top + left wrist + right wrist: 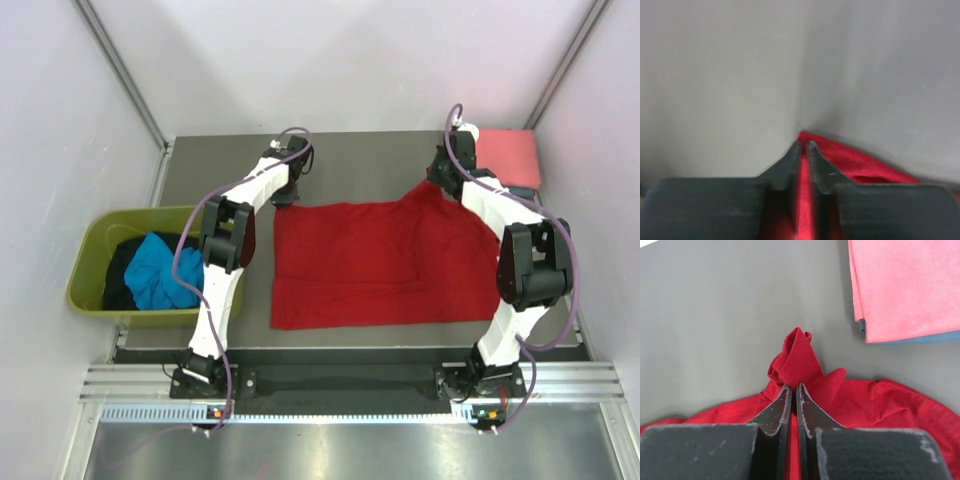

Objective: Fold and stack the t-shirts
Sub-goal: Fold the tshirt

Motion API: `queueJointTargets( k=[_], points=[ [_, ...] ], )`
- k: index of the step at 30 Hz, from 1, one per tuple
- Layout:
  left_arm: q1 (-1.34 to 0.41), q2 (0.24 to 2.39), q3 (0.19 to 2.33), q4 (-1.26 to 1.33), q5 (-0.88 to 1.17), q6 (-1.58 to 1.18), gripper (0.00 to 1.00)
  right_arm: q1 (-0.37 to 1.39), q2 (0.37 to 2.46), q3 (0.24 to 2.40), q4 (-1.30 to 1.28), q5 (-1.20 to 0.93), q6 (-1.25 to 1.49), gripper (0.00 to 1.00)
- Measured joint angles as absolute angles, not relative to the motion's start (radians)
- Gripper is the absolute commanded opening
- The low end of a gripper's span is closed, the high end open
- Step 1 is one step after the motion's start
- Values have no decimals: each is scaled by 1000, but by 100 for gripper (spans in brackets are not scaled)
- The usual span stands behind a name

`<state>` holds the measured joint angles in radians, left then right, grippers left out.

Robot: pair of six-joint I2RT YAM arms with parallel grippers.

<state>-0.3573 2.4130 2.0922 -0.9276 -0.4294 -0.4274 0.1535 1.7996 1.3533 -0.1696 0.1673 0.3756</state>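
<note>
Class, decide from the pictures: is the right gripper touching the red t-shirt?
Touching. The right wrist view shows the right gripper with its jaws closed on a bunched fold of the red t-shirt, the cloth pinched between them.

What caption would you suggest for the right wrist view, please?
Right pincer shut on a bunch of the red shirt, with a folded pink shirt over a blue one beyond.

A spread t-shirt lies on the middle of the tabletop; a tub holding shirts stands left, folded shirts far right.
</note>
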Motion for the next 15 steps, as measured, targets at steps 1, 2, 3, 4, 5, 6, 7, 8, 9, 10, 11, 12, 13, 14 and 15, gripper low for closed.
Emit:
queueJointTargets(
  k=[1, 2, 3, 4, 5, 6, 7, 8, 9, 10, 11, 12, 13, 14, 15],
  points=[
    [-358, 2413, 2092, -925, -425, -430, 3, 154, 1800, 1352, -168, 167, 377, 0],
    [-359, 2413, 2092, -921, -419, -430, 0, 154, 1799, 1348, -164, 167, 378, 0],
    [-359, 2413, 2092, -919, -414, -426, 0, 154, 1798, 1347, -166, 167, 378, 0],
    [-359, 2413, 2092, -919, -412, -424, 0, 154, 1797, 1346, -165, 167, 378, 0],
    [-359, 2413, 2092, -919, -409, -423, 0, 154, 1796, 1346, -165, 166, 378, 0],
    [-358, 2413, 2092, -919, -408, -422, 0, 154, 1794, 1346, -165, 166, 378, 0],
    [-358, 2413, 2092, -920, -407, -422, 0, 153, 1792, 1346, -165, 166, 378, 0],
    [-358, 2413, 2093, -920, -406, -421, 0, 153, 1788, 1346, -165, 166, 378, 0],
    [-358, 2413, 2094, -921, -406, -421, 0, 152, 1783, 1343, -163, 166, 378, 0],
    [-358, 2413, 2096, -924, -405, -421, 0, 151, 1777, 1340, -165, 167, 378, 0],
    [-358, 2413, 2096, -924, -404, -421, 0, 149, 1772, 1335, -163, 166, 378, 0],
    [-357, 2413, 2096, -924, -404, -421, 0, 147, 1766, 1331, -165, 166, 378, 0],
    [-357, 2413, 2096, -924, -405, -421, 0, 144, 1758, 1326, -165, 167, 378, 0],
    [-357, 2413, 2096, -924, -405, -421, 0, 140, 1750, 1319, -165, 167, 378, 0],
    [-357, 2412, 2096, -925, -405, -421, 0, 135, 1741, 1312, -167, 167, 378, 0]
  ],
)
